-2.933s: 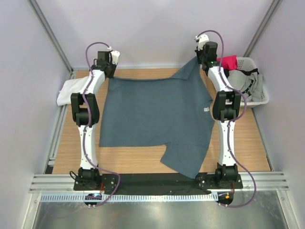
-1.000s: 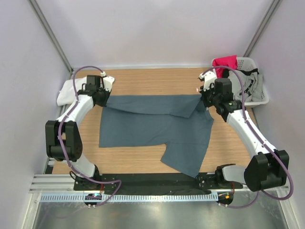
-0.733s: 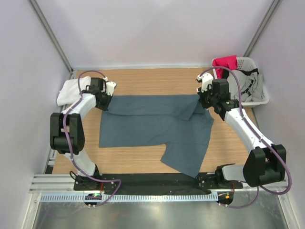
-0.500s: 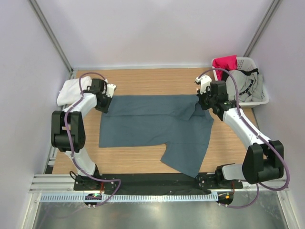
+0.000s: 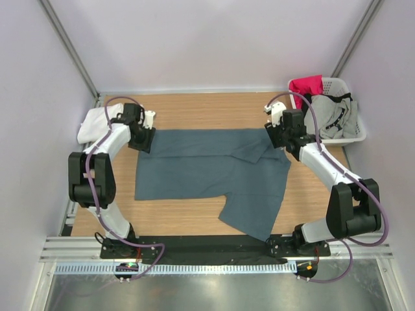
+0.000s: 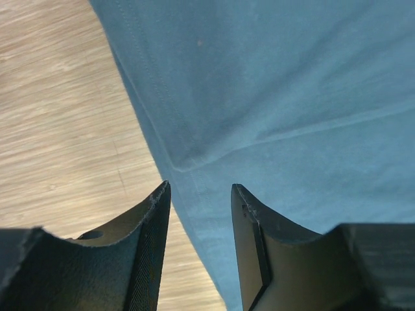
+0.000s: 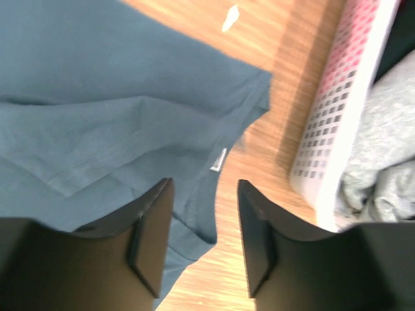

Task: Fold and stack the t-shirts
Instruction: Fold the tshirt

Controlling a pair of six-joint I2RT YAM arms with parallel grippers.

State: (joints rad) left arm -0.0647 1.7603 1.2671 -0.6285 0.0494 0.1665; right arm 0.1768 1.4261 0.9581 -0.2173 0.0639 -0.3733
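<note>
The slate-blue t-shirt (image 5: 207, 168) lies flat on the wooden table with its far part folded forward over itself. One sleeve points toward the near edge. My left gripper (image 5: 144, 138) hovers open over the fold's left corner. In the left wrist view its jaws (image 6: 200, 189) straddle the shirt's hem (image 6: 292, 97) without pinching it. My right gripper (image 5: 274, 135) is open above the fold's right corner. Through its wrist camera (image 7: 204, 186) I see the collar and the small white neck label (image 7: 218, 159). A white t-shirt (image 5: 91, 122) lies folded at the table's left edge.
A white laundry basket (image 5: 347, 138) stands at the far right, holding a red garment (image 5: 308, 84) and grey clothes (image 5: 334, 113). Its perforated wall (image 7: 324, 142) is close to my right gripper. Bare wood (image 5: 207, 110) lies beyond the shirt. Booth walls enclose the table.
Both grippers drew the shirt's far edge forward, laid it down as a fold and let go. Their jaws went from shut to open, and both ended slightly lower than before.
</note>
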